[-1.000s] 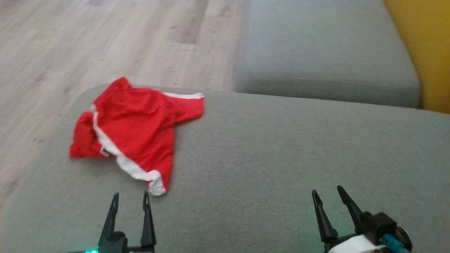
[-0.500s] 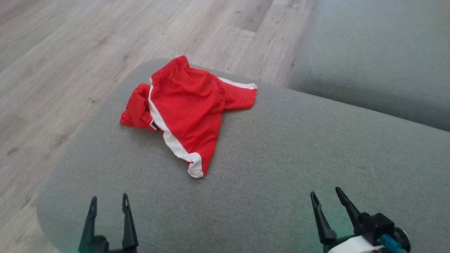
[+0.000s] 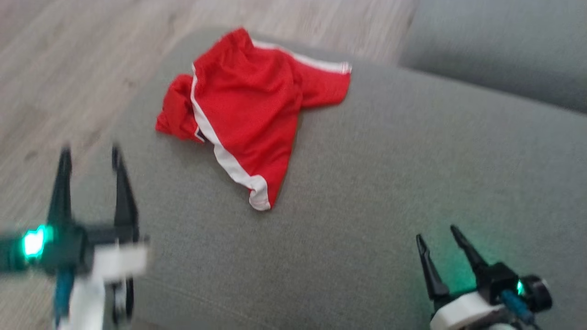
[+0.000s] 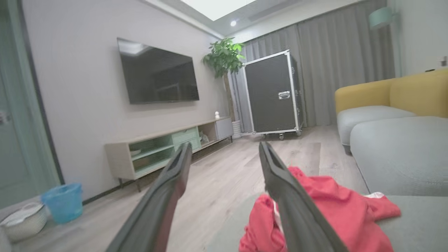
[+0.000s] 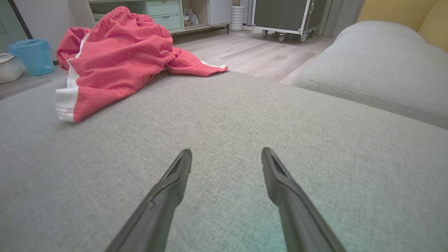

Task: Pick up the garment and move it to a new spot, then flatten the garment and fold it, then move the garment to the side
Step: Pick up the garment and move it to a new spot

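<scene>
Garment (image 3: 247, 114) lies crumpled at upper centre on the cushion (image 3: 390, 160), untouched. We see the left gripper (image 3: 89, 153) now risen to mid-left, fingers apart. The right gripper (image 3: 436, 233) sits lower right, also apart. We judge the pickup reach is beginning.

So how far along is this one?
Nothing done yet: the red shorts lie crumpled on the grey cushion. In hand: the open left end effector points toward them, not touching; the right end effector hangs open over bare cushion. Left: pickup, move, flattening, folding, setting aside.
</scene>
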Available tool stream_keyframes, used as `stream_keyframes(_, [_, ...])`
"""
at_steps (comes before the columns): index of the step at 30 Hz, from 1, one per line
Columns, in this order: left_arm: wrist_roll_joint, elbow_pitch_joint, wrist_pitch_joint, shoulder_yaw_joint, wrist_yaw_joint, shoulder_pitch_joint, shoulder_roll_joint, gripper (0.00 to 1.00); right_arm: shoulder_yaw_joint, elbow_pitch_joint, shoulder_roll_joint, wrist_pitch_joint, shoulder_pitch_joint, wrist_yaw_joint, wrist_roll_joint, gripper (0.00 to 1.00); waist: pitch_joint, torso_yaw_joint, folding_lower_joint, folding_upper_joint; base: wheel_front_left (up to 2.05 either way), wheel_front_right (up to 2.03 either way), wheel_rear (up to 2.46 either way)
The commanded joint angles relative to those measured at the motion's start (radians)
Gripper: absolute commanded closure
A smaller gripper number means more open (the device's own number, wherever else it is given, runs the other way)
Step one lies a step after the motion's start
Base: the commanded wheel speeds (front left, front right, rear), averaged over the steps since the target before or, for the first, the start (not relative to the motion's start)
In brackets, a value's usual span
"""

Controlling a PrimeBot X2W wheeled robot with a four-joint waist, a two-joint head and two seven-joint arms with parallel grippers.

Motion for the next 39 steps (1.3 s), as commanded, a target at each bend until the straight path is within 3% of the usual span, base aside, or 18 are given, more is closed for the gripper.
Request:
stream_keyframes(1, [0.013, -0.012, -0.009, 0.018, -0.026, -0.151, 0.035, 0.0, 0.014, -0.038, -0.029, -0.011, -0.06, -0.001, -0.021, 0.0, 0.096, -0.006, -0.0001, -0.0001, 0.0, 0.0, 0.0])
stream_keyframes(7, [-0.006, 0.17, 0.103, -0.029, -0.125, -0.537, 0.076, 0.0, -0.003, -0.082, -0.123, -0.011, -0.124, -0.001, -0.068, 0.0, 0.236, -0.033, -0.0001, -0.0001, 0.0, 0.0, 0.0])
stream_keyframes(9, [0.005, 0.292, 0.178, -0.049, -0.14, -0.729, 0.081, 0.0, -0.021, -0.121, -0.161, -0.011, -0.152, -0.001, -0.079, 0.0, 0.303, -0.053, -0.0001, -0.0001, 0.0, 0.0, 0.0])
stream_keyframes(14, [-0.01, 0.548, 0.297, -0.052, -0.165, -0.96, 0.087, 0.0, -0.025, -0.161, -0.2, -0.011, -0.182, -0.001, -0.078, 0.0, 0.376, -0.106, -0.0001, -0.0001, 0.0, 0.0, 0.0])
stream_keyframes(19, [-0.056, 0.781, 0.405, -0.042, -0.218, -1.089, 0.11, 0.0, -0.029, -0.174, -0.206, -0.011, -0.193, -0.001, -0.071, 0.0, 0.424, -0.164, -0.0001, -0.0001, 0.0, 0.0, 0.0])
stream_keyframes(24, [-0.079, 0.923, 0.488, -0.054, -0.246, -1.138, 0.122, 0.0, -0.038, -0.181, -0.203, -0.011, -0.197, -0.001, -0.067, 0.0, 0.452, -0.196, -0.0001, -0.0001, 0.0, 0.0, 0.0])
stream_keyframes(30, [-0.067, 1.042, 0.486, -0.074, -0.241, -1.166, 0.176, 0.0, -0.036, -0.189, -0.196, -0.011, -0.212, -0.001, -0.062, 0.0, 0.479, -0.226, -0.0001, -0.0001, 0.0, 0.0, 0.0])
stream_keyframes(31, [-0.064, 1.055, 0.475, -0.076, -0.238, -1.169, 0.181, 0.04, -0.036, -0.19, -0.196, -0.011, -0.214, -0.001, -0.062, 0.0, 0.482, -0.228, -0.0001, -0.0001, 0.0, 0.0, 0.0])
stream_keyframes(32, [-0.062, 1.065, 0.462, -0.079, -0.238, -1.172, 0.185, 1.0, -0.037, -0.19, -0.195, -0.011, -0.216, -0.001, -0.062, 0.0, 0.484, -0.229, -0.0001, -0.0001, 0.0, 0.0, 0.0])
stream_keyframes(39, [-0.021, 1.057, 0.29, -0.13, -0.238, -1.231, 0.198, 1.0, -0.036, -0.174, -0.176, -0.011, -0.23, -0.001, -0.055, 0.0, 0.454, -0.232, -0.0001, -0.0001, 0.0, 0.0, 0.0])
